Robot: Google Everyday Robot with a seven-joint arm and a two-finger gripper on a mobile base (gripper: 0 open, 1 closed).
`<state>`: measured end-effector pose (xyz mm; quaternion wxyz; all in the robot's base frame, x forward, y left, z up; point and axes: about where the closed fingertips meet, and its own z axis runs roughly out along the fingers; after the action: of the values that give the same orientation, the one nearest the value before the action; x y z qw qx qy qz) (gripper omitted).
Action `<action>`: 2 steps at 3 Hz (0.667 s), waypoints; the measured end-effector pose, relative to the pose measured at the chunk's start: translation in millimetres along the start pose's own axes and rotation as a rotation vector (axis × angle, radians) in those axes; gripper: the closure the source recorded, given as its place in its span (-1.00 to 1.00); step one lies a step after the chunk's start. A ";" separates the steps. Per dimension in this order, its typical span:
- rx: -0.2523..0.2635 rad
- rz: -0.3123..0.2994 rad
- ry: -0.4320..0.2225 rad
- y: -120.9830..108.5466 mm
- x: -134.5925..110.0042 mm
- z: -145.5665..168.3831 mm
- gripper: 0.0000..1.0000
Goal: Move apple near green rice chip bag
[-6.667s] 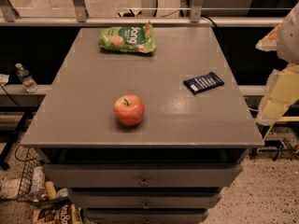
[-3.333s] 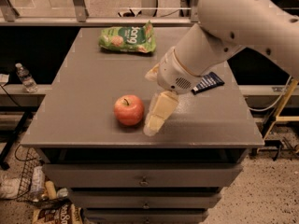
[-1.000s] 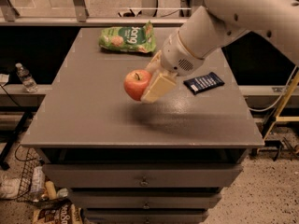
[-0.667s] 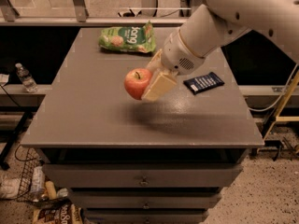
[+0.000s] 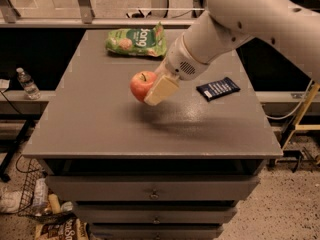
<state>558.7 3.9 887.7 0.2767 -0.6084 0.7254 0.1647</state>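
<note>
So the pincer (image 5: 145,92) is clamped on the apple (image 5: 141,84), holding it up off the surface (image 5: 100,129), roughly mid-surface. The chip bag (image 5: 137,40) lies behind the apple, near the far edge. The wrapper (image 5: 218,88) lies flat to the right, apart from the pincer. Drawers (image 5: 150,189) sit under the surface, and a bottle (image 5: 27,83) stands off to the left.
</note>
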 end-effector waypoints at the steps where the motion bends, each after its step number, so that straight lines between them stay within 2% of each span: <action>1: 0.045 0.044 -0.015 -37.0 -12.5 2.9 1.00; 2: 0.084 0.086 -0.035 -74.1 -24.7 3.8 1.00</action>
<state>634.2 10.4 906.8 0.3074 -0.5613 0.7523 0.1565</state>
